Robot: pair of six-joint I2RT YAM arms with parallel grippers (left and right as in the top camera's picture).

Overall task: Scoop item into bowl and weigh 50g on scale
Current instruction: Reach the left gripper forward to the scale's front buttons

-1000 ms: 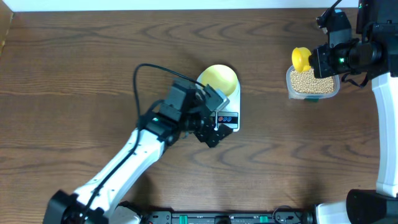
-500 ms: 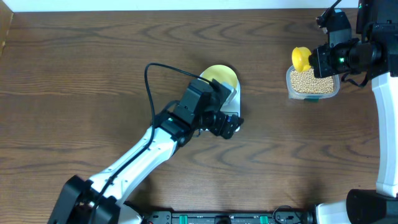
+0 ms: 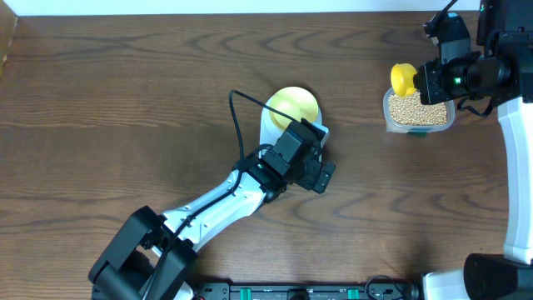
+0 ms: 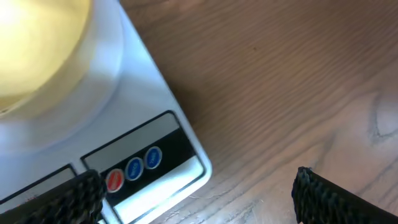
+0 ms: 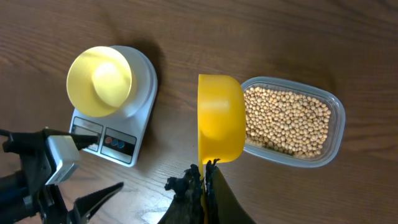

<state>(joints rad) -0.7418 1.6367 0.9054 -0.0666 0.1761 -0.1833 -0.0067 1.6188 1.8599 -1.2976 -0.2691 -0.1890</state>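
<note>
The pale-yellow bowl [image 3: 293,106] sits empty on the white scale [image 3: 268,132]. In the left wrist view the bowl [image 4: 31,50] is at the top left, and the scale [image 4: 143,106] shows its red and blue buttons. My left gripper [image 3: 321,177] hovers open over the scale's front right corner, and nothing lies between its fingers [image 4: 320,193]. Tan beans [image 3: 415,108] fill a clear tub at the right. My right gripper [image 5: 205,171] is shut on the handle of a yellow measuring spoon [image 5: 221,118]. The spoon is held on edge above the tub's left end.
The clear plastic tub [image 5: 334,134] rests on the brown wooden table [image 3: 125,100] below the right gripper. The left arm's black cable [image 3: 237,112] loops up just left of the scale. A white wall edge runs along the back.
The left arm has swung rightward along the scale's front edge, and its open gripper has gone from the display area to the front right corner. The right arm and spoon have not moved.
</note>
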